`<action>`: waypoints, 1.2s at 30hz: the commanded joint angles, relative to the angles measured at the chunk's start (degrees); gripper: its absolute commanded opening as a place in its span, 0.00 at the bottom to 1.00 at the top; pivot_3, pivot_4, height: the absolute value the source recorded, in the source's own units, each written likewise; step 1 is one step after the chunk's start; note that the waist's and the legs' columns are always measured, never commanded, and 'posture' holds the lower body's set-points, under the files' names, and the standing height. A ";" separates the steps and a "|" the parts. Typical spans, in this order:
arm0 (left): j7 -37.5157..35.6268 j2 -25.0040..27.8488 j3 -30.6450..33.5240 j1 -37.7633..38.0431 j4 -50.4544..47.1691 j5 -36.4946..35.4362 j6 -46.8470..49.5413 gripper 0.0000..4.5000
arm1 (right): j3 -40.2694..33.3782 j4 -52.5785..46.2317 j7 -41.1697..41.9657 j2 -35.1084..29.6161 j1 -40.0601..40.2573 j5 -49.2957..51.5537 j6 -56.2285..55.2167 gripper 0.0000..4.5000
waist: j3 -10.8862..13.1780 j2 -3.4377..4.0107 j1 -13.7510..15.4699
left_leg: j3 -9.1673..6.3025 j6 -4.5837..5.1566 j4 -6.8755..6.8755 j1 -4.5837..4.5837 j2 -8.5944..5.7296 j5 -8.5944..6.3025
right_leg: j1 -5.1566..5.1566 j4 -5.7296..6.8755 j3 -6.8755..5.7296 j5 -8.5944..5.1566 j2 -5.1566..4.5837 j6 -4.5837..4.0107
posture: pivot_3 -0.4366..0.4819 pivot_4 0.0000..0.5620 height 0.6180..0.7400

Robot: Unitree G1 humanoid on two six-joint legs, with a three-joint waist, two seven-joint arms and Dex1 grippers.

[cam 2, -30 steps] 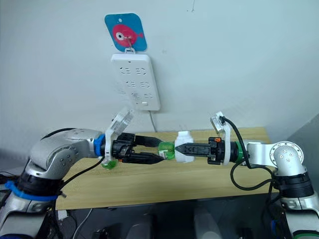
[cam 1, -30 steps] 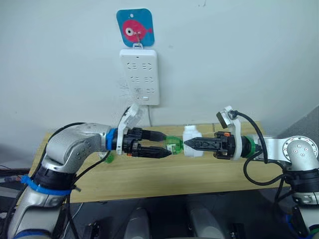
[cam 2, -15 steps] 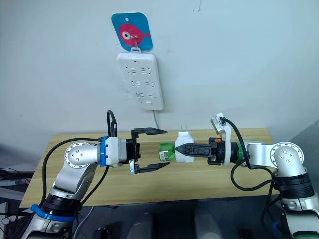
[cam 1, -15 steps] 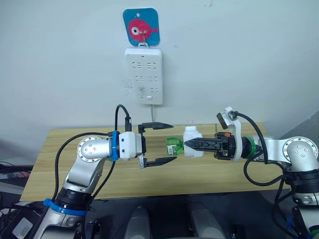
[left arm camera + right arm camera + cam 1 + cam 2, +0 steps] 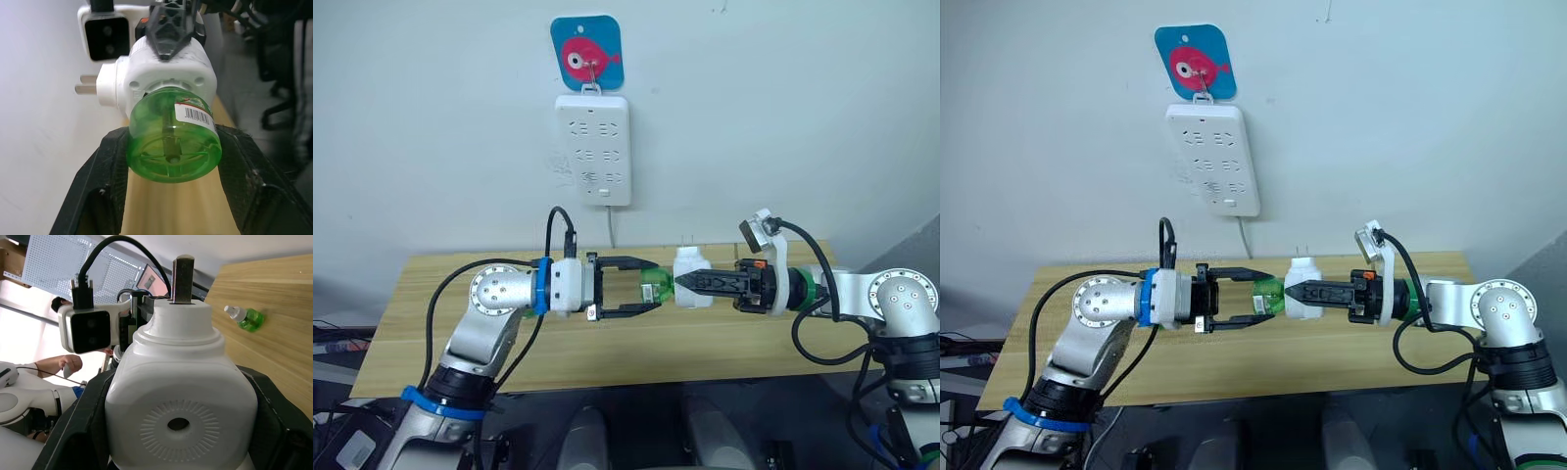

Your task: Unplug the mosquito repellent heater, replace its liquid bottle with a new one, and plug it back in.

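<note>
— Wooden worktop [image 5: 607,343] below us, white wall behind with the power strip [image 5: 593,149] hanging under a fish hook [image 5: 586,53]. Where is the heater?

— We hold the heater [image 5: 690,277] in mid-air above the worktop, well clear of the strip, so it is already unplugged. Our right hand [image 5: 683,282] is clamped on its white body, prongs pointing up toward the wall.

— What has changed in the last half second?

— Our left hand [image 5: 651,285] was spread wide with its fingertips on either side of the bottle; now it has moved in and narrowed around the green bottle [image 5: 653,287] that sticks out of the heater's side. In the left wrist view the two fingers [image 5: 105,181] flank the bottle [image 5: 172,139], touching or all but touching it; we cannot tell whether they grip it firmly yet.

— So what does that mean for the task?

— We judge the bottle swap is starting: next comes pinching and twisting the bottle out. Another green bottle [image 5: 245,317] lies on the worktop.

— And the arms?

— Both forearms reach level toward each other, hands meeting nose to nose over the worktop's middle.
</note>
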 commanded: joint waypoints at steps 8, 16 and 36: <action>7.02 8.97 6.20 -14.48 3.75 -29.46 56.47 0.50 | -0.93 -1.78 1.63 -0.55 -0.63 0.58 0.59 0.67 | 0.44 0.05 -0.35 | -0.08 0.06 -0.02 0.01 0.00 -0.04 | -0.01 0.00 -0.10 -0.18 0.03 0.29 | 0.37 0.38 0.88; 4.39 9.47 3.03 -5.94 -2.83 -15.88 38.52 0.87 | -1.06 -1.51 1.07 -0.48 -0.64 0.96 0.32 0.67 | 0.84 0.10 -0.24 | 0.03 0.06 -0.05 0.01 0.03 -0.03 | -0.11 0.02 0.01 -0.01 0.02 -0.01 | 0.37 0.38 0.88; 1.82 -2.98 1.64 2.06 -0.48 5.43 -8.14 1.00 | -1.28 -1.25 1.22 -0.07 -0.92 0.22 0.39 0.67 | 0.91 0.01 0.14 | 0.19 0.06 0.00 -0.05 0.01 -0.04 | -0.12 -0.05 0.12 0.01 -0.02 0.01 | 0.37 0.38 0.88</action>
